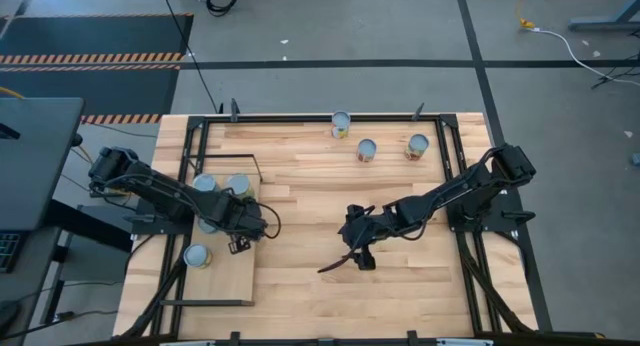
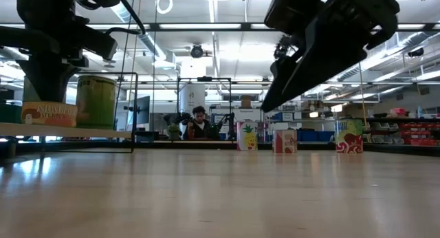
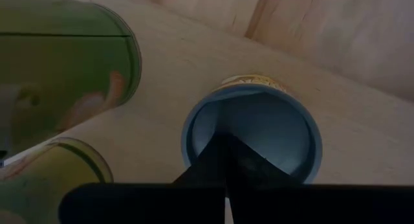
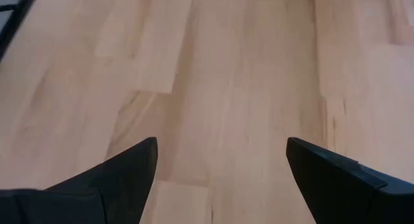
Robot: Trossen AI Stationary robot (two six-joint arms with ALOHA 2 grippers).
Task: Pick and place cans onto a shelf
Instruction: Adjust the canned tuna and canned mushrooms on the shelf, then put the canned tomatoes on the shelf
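Observation:
The pale wood shelf [image 1: 228, 284], edged by a thin black frame, lies at the table's left. Cans stand on it: two at its far end [image 1: 204, 183] [image 1: 238, 184], one partly hidden under my left arm, and a pale-blue-topped, yellow-labelled one [image 1: 197, 255] nearer. My left gripper [image 1: 239, 243] is shut, just right of that can. In the left wrist view its joined fingertips [image 3: 226, 185] show in front of the can's top [image 3: 259, 120], with two green cans [image 3: 58, 75] beside it. My right gripper [image 1: 350, 258] hangs open and empty [image 4: 220, 166] over the bare tabletop at mid-table.
Three more cans stand near the table's far edge [image 1: 341, 123] [image 1: 366, 150] [image 1: 417, 146]; they also show in the low view [image 2: 245, 137] [image 2: 284, 139] [image 2: 349, 136]. A black frame [image 1: 455, 176] runs round the work area. A person sits far behind the table [image 2: 199, 124].

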